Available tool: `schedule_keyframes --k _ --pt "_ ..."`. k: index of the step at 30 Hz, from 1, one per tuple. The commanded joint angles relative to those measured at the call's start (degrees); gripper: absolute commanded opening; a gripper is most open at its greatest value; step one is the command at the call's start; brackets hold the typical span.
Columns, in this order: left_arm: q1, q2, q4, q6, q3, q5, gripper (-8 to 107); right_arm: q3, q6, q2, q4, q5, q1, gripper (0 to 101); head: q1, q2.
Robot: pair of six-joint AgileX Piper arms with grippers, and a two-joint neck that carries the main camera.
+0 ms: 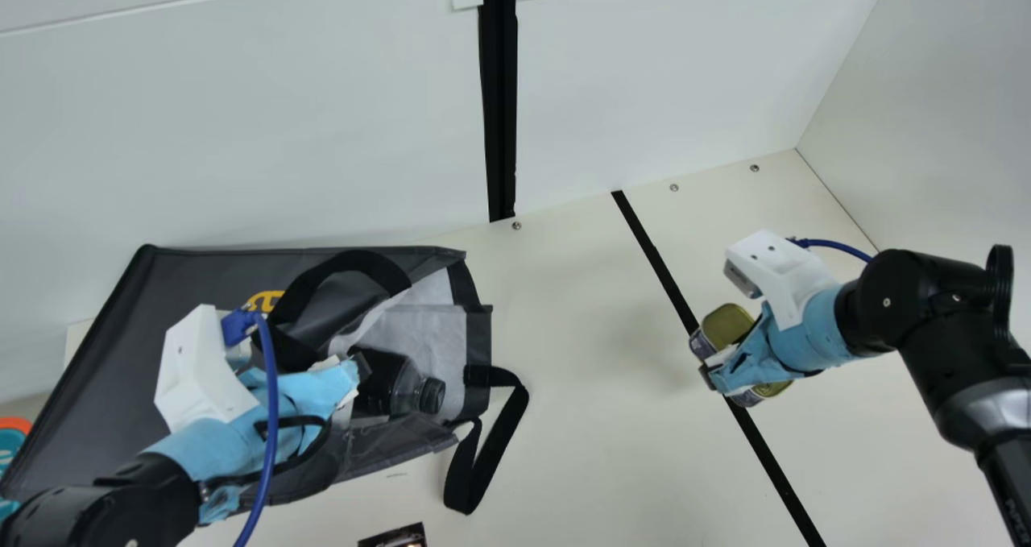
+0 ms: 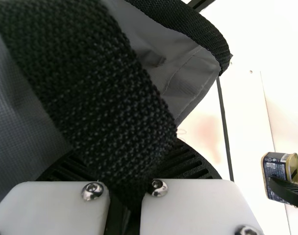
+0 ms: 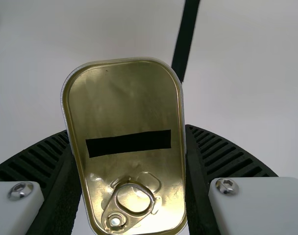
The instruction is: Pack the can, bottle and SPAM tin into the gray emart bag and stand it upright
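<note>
While the left gripper point(image 1: 353, 374) pinches a black handle point(image 2: 90, 88) in its jaws, the right gripper point(image 1: 710, 376) clamps the SPAM tin point(image 1: 727, 323); the bottle point(image 1: 399, 386) lies in the bag point(image 1: 105, 370).

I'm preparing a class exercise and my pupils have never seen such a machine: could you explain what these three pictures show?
This is a robot with two black arms, left and right, at a cream table. The main view comes from a camera on a neck between them; the other two come from cameras on the wrists, each looking along its own arm's fingers.

On the table lies a gray bag, on its side, with a dark bottle in its open mouth. A small dark item sits at the main view's lower edge.

The left fingers grip a black strap of the bag. The right fingers hold the tin between them.
</note>
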Motion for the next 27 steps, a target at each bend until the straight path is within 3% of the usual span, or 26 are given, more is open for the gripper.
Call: schedule_keyframes --k 1,27 --pt "0.0 0.0 0.0 0.0 0.0 0.0 -8 -0.4 -0.6 0.3 0.4 0.2 1.1 0 -1.3 -0.1" --pt "0.0 0.0 0.0 0.0 0.0 0.0 -8 -3.4 -7.9 4.0 3.8 1.1 14.1 0 -1.3 -0.1"
